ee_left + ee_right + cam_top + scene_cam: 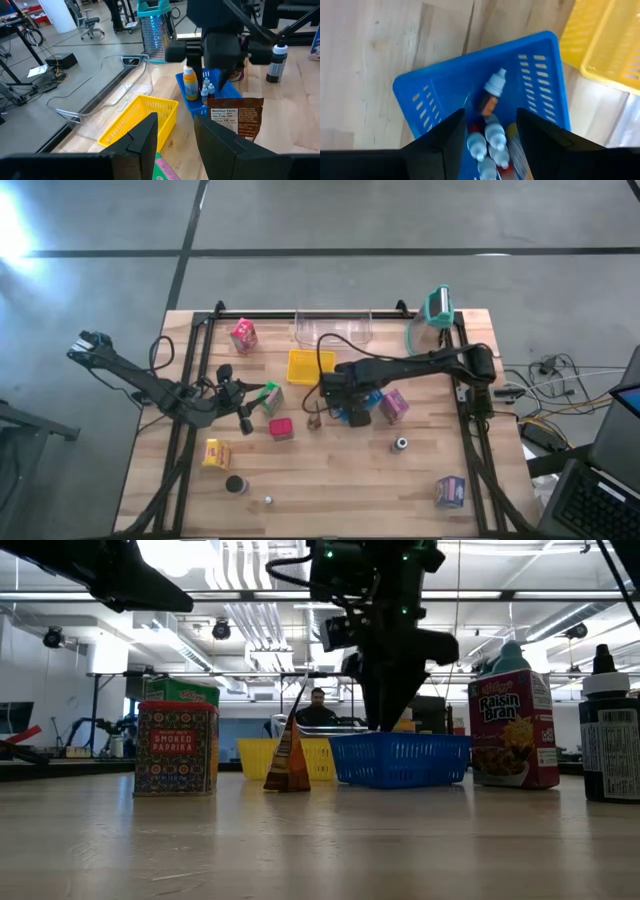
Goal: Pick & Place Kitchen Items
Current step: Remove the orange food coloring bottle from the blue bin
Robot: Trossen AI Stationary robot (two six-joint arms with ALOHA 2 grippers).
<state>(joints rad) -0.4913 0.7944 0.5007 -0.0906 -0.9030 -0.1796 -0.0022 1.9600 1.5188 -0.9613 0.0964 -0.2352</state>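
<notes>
Now hovering right gripper [487, 132] over blue basket [425, 90], fingers spread, small bottles [490, 132] lying inside; left gripper [175, 135] idling near green carton [271, 395], fingers apart, gripping nothing.

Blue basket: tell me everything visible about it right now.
The blue slotted plastic square basket sits flat on the wooden table, mid-table beside the yellow slotted plastic basket. It holds several small white-capped bottles. The right pincer hangs open directly over it.
</notes>
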